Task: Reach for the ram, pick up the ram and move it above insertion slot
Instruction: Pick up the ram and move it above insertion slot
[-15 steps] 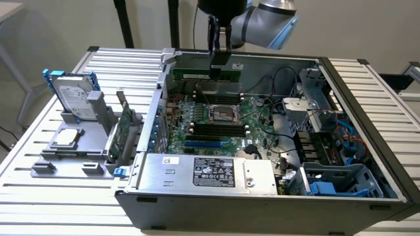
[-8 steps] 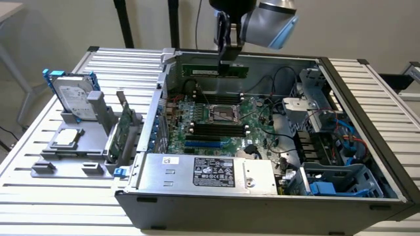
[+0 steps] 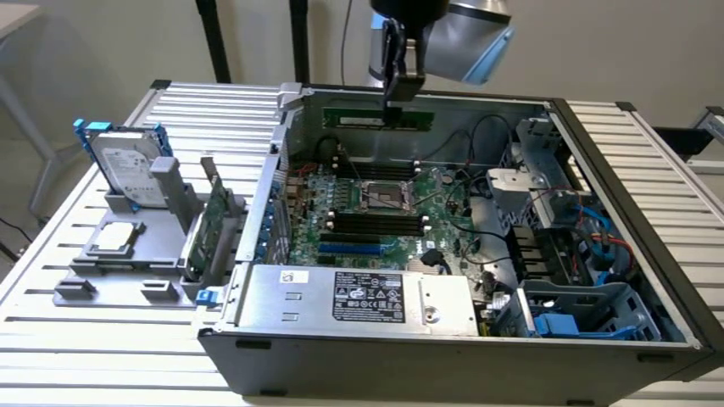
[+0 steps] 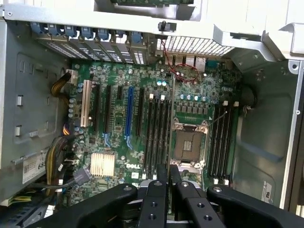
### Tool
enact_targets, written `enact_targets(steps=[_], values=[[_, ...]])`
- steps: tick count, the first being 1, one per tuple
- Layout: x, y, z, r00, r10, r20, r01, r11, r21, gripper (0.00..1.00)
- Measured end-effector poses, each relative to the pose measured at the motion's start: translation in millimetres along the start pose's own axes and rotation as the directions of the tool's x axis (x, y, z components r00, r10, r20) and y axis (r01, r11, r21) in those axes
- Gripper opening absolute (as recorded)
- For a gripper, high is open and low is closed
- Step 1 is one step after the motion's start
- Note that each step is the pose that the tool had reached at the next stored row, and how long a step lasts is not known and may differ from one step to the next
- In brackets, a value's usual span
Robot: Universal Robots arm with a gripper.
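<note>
The ram [image 3: 379,119] is a thin green stick hanging level in the air over the back of the open computer case [image 3: 453,360], in front of its rear wall. My gripper [image 3: 396,103] comes down from above and is shut on the ram's top edge near its middle. In the wrist view my gripper [image 4: 168,175] has its black fingers [image 4: 160,190] pressed close together over the motherboard [image 4: 118,142]. Black memory slots [image 4: 156,133] run on one side of the processor socket [image 4: 187,145], with more memory slots [image 4: 221,142] on the other side. The black memory slots [image 3: 374,222] lie below and in front of the ram.
A grey fixture [image 3: 114,254] on the exterior view's left holds a silver hard drive with blue rails [image 3: 125,165] and a broad green expansion card [image 3: 215,225]. Inside the case are a power supply [image 3: 362,297], cables [image 3: 487,246] and a drive cage [image 3: 588,309].
</note>
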State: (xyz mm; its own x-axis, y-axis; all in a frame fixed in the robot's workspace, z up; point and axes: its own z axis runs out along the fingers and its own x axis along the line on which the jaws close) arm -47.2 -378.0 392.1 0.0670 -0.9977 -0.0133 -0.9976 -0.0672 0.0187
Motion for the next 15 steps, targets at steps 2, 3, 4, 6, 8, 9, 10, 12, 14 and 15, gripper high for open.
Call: enact_targets(steps=[2,3,4,6,8,9,10,12,14,15], values=[[-1.8,-2.0,0.9,1.0,0.002,0.0003,-0.002,1.0,0.0,0.13],[-2.6,-2.9,1.2,1.0,0.003,0.0003,-0.003,1.0,0.0001,0.13],[-3.2,-3.7,1.5,1.0,0.005,0.0004,-0.005,1.0,0.0001,0.13],[-4.3,-5.0,1.7,1.0,0.009,0.0008,-0.009,1.0,0.0002,0.13],[-5.4,-6.1,1.8,0.9999,0.013,0.0013,-0.013,0.9999,0.0002,0.13],[-5.7,-6.3,1.7,0.9999,0.015,0.0011,-0.015,0.9999,0.0001,0.13],[-5.7,-6.3,1.8,0.9999,0.015,0.0013,-0.015,0.9999,0.0002,0.13],[-5.7,-6.3,1.8,0.9999,0.015,0.0013,-0.015,0.9999,0.0002,0.13],[-5.7,-6.4,1.8,0.9999,0.014,0.0012,-0.014,0.9999,0.0002,0.13],[-5.7,-6.3,1.8,0.9999,0.015,0.0013,-0.015,0.9999,0.0002,0.13]])
